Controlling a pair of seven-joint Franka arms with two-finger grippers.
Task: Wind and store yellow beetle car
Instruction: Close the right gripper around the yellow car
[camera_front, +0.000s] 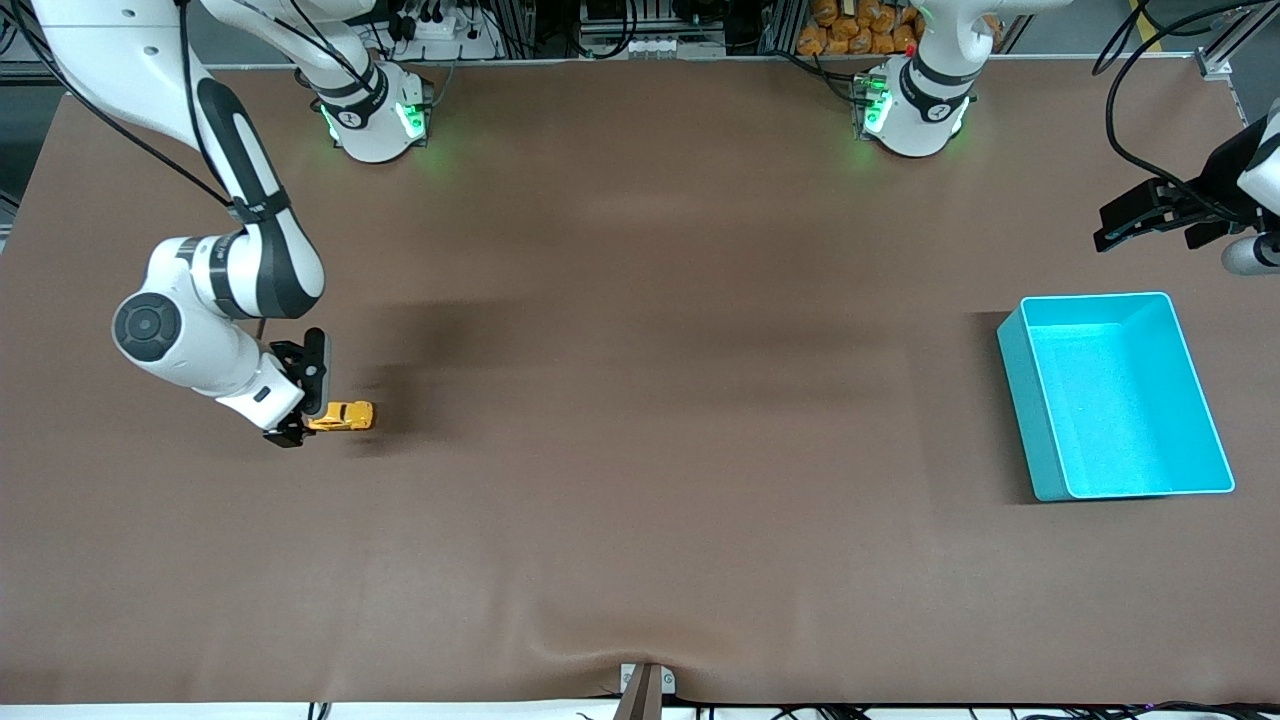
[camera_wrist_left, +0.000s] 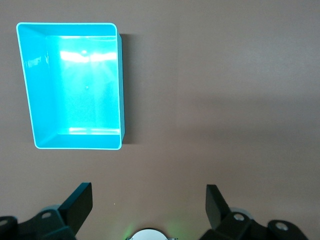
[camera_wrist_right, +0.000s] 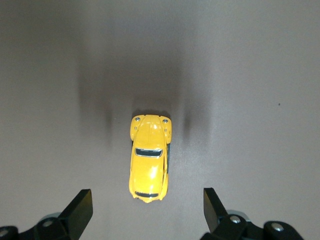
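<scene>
1. Brown matting covers the whole table (camera_front: 640, 520), with a shallow wrinkle at the edge nearest the front camera and soft dark shadows across its middle.
2. Toward the right arm's end of the table the yellow beetle car (camera_front: 342, 416) sits on the mat on its wheels, alone, with bare mat all round it.
3. Low over the mat, the right gripper (camera_front: 300, 400) stands at one end of the car; its fingers (camera_wrist_right: 80, 212) are spread apart, one on each side of the car's end, and neither touches it.
4. Toward the left arm's end lies a turquoise bin (camera_front: 1030, 400), open-topped, well apart from the car.
5. High over the table edge at that end, above the mat beside the bin, hangs the left gripper (camera_front: 1135, 222), its fingers (camera_wrist_left: 80, 202) wide apart and holding nothing; this arm waits.
6. Between car and bin the mat carries no other object.
7. In the front view the right gripper's body covers one end of the car, and the left arm is cut off by the frame edge.
8. Only the right wrist view shows the car's roof, dark windows and two small round lamps; the wheels are barely visible there.
9. Only the left wrist view looks straight down into the bin (camera_wrist_left: 120, 90), showing a glossy, glare-streaked floor.
</scene>
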